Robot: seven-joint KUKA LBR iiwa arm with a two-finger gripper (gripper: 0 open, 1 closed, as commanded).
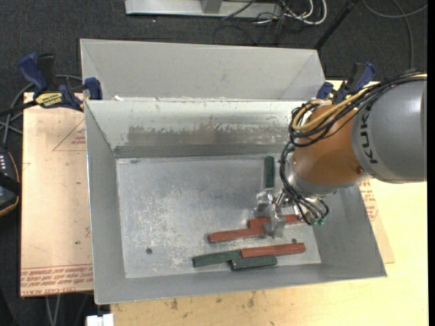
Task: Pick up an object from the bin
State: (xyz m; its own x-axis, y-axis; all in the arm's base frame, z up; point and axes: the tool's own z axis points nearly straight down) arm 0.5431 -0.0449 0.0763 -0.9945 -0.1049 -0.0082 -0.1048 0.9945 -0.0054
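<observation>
Stick, red and long, lies on the floor of the bin, right of its middle and toward its front wall. The stick's right end is under the jaws, which touch or nearly touch it; whether they are apart or together cannot be told. Nearer the bin's front wall lie a second red stick and two dark green sticks. Another green stick lies toward the bin's back right, beside the arm.
</observation>
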